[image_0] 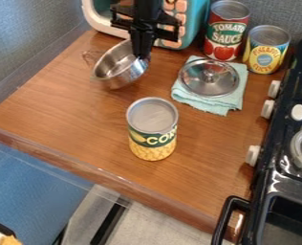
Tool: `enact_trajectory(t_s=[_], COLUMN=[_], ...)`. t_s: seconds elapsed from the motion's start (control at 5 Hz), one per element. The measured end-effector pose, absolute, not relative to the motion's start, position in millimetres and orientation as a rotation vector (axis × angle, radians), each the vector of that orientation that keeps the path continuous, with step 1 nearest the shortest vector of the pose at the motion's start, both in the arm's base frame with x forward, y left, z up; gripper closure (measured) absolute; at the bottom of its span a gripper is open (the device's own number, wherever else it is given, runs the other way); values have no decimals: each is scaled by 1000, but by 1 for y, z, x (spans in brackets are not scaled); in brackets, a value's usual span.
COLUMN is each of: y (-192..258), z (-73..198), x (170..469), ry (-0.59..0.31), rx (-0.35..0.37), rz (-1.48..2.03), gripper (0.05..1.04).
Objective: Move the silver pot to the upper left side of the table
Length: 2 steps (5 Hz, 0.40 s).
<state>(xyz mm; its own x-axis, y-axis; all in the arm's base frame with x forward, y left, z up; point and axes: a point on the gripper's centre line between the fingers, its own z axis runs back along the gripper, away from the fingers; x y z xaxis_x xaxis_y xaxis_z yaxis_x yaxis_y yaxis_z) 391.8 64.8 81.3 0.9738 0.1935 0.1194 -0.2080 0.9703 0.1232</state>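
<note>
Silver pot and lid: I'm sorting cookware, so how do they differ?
The silver pot tilts at the gripper; the lid lies flat on the teal cloth. The silver pot is deep and open, while the lid is shallow with a central knob. Both are round and shiny.

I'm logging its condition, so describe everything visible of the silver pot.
The silver pot is round, shiny and metal-looking, with a thin wire-like loop on its left in the view. It tilts, its open mouth toward the view's upper left. The gripper holds it by the rim, at the right. Whether its base touches the table is unclear.
</note>
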Motion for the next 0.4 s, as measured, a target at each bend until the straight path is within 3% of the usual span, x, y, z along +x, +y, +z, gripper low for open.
enact_trajectory(t_s=[0.4], y=[72], z=[59], x=[407], ry=[-46], rx=[176], rz=[250], gripper=[1008])
